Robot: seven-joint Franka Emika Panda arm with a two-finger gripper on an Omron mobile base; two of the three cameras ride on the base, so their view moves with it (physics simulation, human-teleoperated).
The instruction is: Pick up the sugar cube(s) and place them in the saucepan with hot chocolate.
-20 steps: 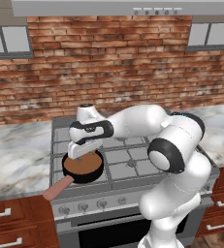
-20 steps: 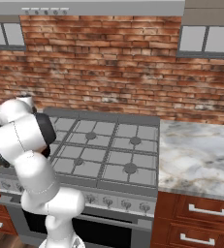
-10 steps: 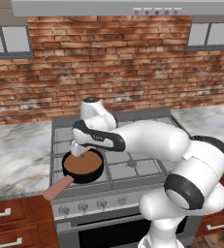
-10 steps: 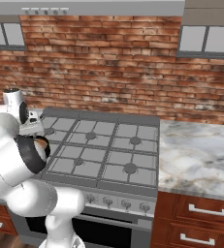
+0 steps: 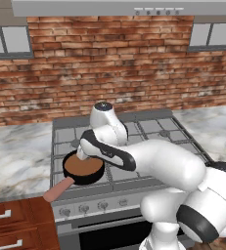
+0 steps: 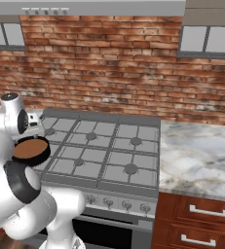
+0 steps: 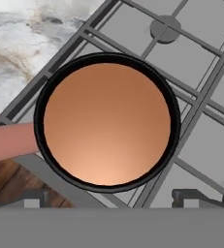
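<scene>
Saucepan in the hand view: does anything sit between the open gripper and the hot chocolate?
Nothing visible does. The saucepan lies directly under the hand, its brown liquid fully exposed, and the finger tips stand apart at the frame's bottom with nothing between them.

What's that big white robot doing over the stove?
The white robot arm is reaching over a black saucepan of brown hot chocolate, which sits at the front left of the stove. Its hand hangs open right above the pan, looking straight down into the drink and holding nothing. The job is to drop a sugar cube in, but no cube can be made out in the brown liquid, so it is hard to say if one went in. The pan's pink handle sticks out toward the stove's front edge.
</scene>
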